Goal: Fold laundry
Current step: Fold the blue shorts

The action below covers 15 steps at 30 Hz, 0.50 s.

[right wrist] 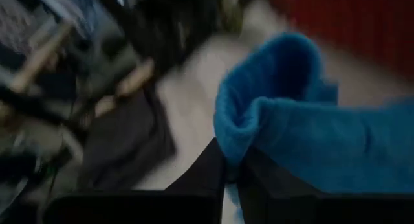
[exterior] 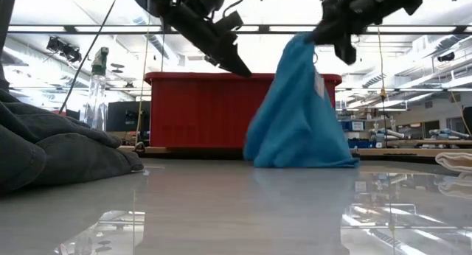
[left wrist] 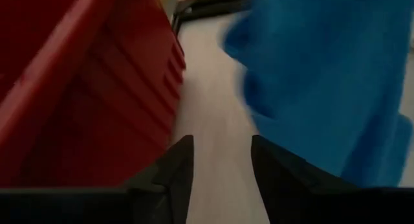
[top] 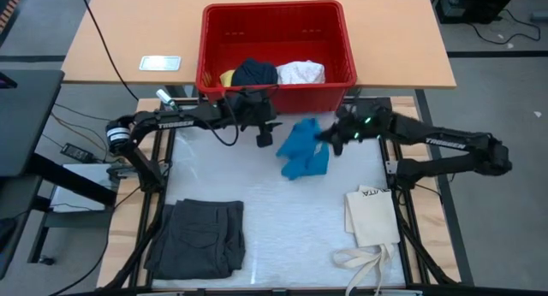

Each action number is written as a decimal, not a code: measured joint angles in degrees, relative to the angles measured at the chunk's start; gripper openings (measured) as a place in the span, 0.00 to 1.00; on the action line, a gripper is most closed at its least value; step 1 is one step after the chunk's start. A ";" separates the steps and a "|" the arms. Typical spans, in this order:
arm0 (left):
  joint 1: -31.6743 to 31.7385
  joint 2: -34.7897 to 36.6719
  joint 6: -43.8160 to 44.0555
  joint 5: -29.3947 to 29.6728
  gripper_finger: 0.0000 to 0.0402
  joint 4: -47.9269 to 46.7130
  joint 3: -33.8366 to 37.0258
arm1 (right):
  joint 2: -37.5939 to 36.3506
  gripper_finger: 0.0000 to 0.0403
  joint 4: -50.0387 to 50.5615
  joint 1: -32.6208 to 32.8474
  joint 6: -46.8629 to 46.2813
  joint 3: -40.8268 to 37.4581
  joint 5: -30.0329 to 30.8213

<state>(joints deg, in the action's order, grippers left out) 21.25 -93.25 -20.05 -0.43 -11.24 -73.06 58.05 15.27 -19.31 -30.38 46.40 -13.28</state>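
On the near left I see the grey shorts [top: 199, 237] already folded. My left gripper [top: 264, 139] hangs with fingers apart and empty, just beside the red basket [top: 276, 89]. My right gripper [top: 328, 140] is clamped on the blue cloth [top: 303, 149], which hangs point-up at mid-table, long axis probably vertical. Next I'd have the left take a corner and spread it flat.

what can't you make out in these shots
- Blue cloth: garment type unclear, bunched up while hanging from the right pincer.
- Red basket contents: low view, wall hides them.
- Tote bag: straps cut off by the high view's bottom edge.
- Right wrist view: background blurred.
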 joint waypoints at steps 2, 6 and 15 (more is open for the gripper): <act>0.14 1.07 1.74 -0.04 0.39 -3.01 0.00 | 2.19 0.07 1.32 3.82 -3.91 -1.25 0.82; 0.51 2.46 6.62 -2.91 0.39 -10.10 0.00 | 6.36 0.05 -2.17 11.82 -12.74 -4.71 -1.59; -1.95 -0.45 18.75 -16.41 0.39 -15.90 0.55 | 8.07 0.40 0.12 20.71 -26.76 -5.61 1.44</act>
<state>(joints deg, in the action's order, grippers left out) 19.30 -93.71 -1.29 -16.83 -27.14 -72.51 66.13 15.40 1.40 -57.14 40.80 -11.84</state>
